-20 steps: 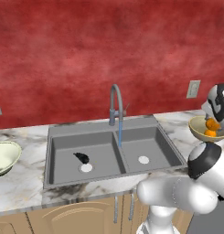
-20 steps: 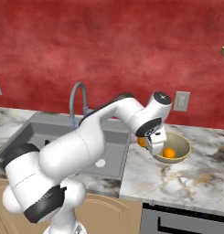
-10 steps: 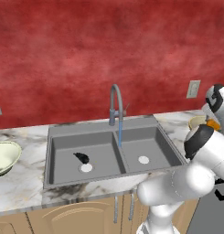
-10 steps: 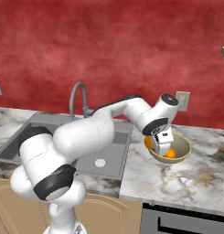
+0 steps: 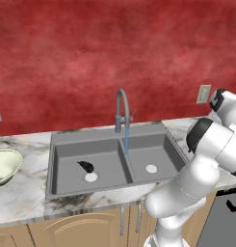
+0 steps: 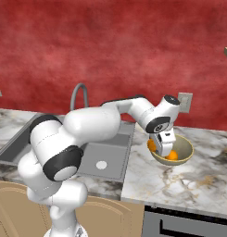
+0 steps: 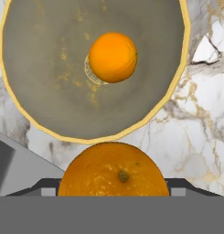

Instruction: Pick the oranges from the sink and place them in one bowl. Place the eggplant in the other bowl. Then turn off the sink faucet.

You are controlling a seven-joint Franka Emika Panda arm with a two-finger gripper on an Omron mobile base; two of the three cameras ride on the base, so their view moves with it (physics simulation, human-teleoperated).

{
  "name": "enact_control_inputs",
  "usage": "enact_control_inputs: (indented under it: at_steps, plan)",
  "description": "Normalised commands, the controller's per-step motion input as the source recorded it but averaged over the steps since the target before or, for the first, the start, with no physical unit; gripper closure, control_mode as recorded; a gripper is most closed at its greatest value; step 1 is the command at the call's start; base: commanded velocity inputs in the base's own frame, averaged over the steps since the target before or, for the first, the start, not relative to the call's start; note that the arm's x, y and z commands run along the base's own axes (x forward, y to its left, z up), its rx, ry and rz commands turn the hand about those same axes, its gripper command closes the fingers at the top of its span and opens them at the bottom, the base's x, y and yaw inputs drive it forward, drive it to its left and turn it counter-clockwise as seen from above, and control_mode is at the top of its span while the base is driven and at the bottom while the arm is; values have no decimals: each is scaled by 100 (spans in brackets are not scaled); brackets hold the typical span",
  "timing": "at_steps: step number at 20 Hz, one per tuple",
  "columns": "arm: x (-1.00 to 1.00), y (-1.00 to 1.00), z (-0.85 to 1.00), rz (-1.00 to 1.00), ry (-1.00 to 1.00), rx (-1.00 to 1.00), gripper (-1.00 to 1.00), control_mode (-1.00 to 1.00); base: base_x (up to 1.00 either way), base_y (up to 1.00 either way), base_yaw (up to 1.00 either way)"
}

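gripper (image 6: 164,147) holds orange (image 7: 114,170) over tan bowl's (image 7: 49,123) near rim.

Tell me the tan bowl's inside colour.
Olive-grey with yellowish flecks inside the tan bowl, clearest in the hand view.

**Nothing to read here**

From where I stand, no lettering, label, brand, number or sign can be made out anywhere: not on the red wall (image 5: 90,58), the marble bench (image 6: 189,180), the sink (image 5: 114,159) or the bowls.

It was a kitchen — a double-basin sink (image 5: 114,159) with a gooseneck faucet (image 5: 121,110) sat mid-frame in a marble tabletop (image 6: 189,183) over wooden cabinets (image 5: 81,231).
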Motion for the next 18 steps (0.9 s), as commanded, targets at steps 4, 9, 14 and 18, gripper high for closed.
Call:
enact_control_inputs:
  at_steps: [4,9,14,18]
  plan:
    - [25,-7,-28,0,8,0,100,-100,0,0,0]
    - [24,-13,-23,0,6,0,100,-100,0,0,0]
    - [27,-23,-11,0,3,0,100,-100,0,0,0]
    - [28,-29,-2,0,3,0,100,-100,0,0,0]
